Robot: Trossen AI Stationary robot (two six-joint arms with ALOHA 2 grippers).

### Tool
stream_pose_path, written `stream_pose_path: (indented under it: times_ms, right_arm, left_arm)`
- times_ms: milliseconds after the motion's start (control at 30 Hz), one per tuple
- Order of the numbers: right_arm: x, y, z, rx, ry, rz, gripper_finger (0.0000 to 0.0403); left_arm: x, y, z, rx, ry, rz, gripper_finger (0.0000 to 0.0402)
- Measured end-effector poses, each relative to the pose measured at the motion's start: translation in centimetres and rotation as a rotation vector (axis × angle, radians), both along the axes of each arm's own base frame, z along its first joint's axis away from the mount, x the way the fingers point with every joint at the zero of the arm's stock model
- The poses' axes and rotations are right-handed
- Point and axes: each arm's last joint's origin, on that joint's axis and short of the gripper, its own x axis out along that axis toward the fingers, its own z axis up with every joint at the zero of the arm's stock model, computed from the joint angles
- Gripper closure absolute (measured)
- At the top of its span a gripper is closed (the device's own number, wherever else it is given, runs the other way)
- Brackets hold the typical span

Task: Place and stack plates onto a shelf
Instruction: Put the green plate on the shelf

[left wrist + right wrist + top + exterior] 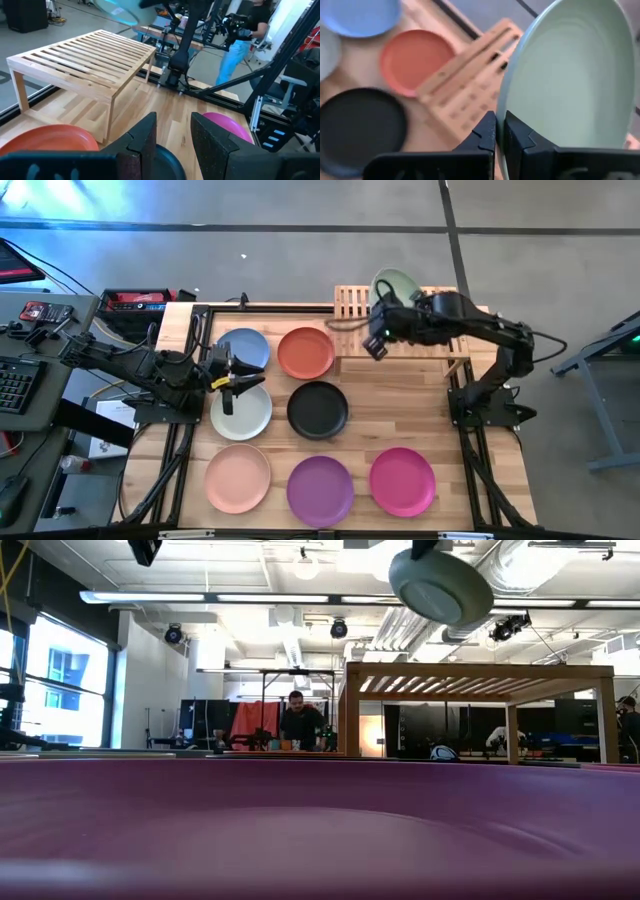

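Overhead, the right pincer is pinching the rim of the sage green plate, which hangs above the shelf at the table's far edge, clear of the slats. Being round, the plate has no long axis; it is tilted, its face turned partly sideways, and must level before lowering. Seven other plates lie flat on the table. The left pincer, spread and empty, waits over the pale grey-green plate.
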Motion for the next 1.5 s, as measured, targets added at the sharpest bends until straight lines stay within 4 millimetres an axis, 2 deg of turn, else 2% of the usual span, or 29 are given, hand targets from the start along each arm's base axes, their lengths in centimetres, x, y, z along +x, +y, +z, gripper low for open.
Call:
stream_pose_path:
  times_ms: [200,333,700,967,1100,1500]
  right_arm:
    - [0.0,-2.7,-1.8,0.001,0.089,-0.078,0.0403]
    - [0.1,-4.0,-3.7,0.015,0.174,-0.113,0.0403]
    - [-0.3,-5.9,-9.6,0.068,0.394,-0.199,0.0403]
    - [-1.2,-7.2,-12.5,0.133,0.471,-0.294,0.0403]
    - [-1.5,-7.5,-13.1,0.155,0.493,-0.307,0.0403]
    - [-1.4,-8.7,-13.4,0.262,0.441,-0.255,0.0403]
  left_arm:
    - [0.0,0.0,0.0,0.001,0.0,0.002,0.0293]
    - [0.0,0.0,0.0,0.003,-0.001,0.016,0.0293]
    - [0.0,0.1,0.0,0.01,-0.003,0.051,0.0293]
    - [0.0,0.2,0.0,0.031,0.0,0.059,0.0293]
    - [0.0,0.2,0.0,0.035,0.0,0.075,0.0293]
    - [0.0,0.2,0.0,0.041,0.001,0.075,0.0293]
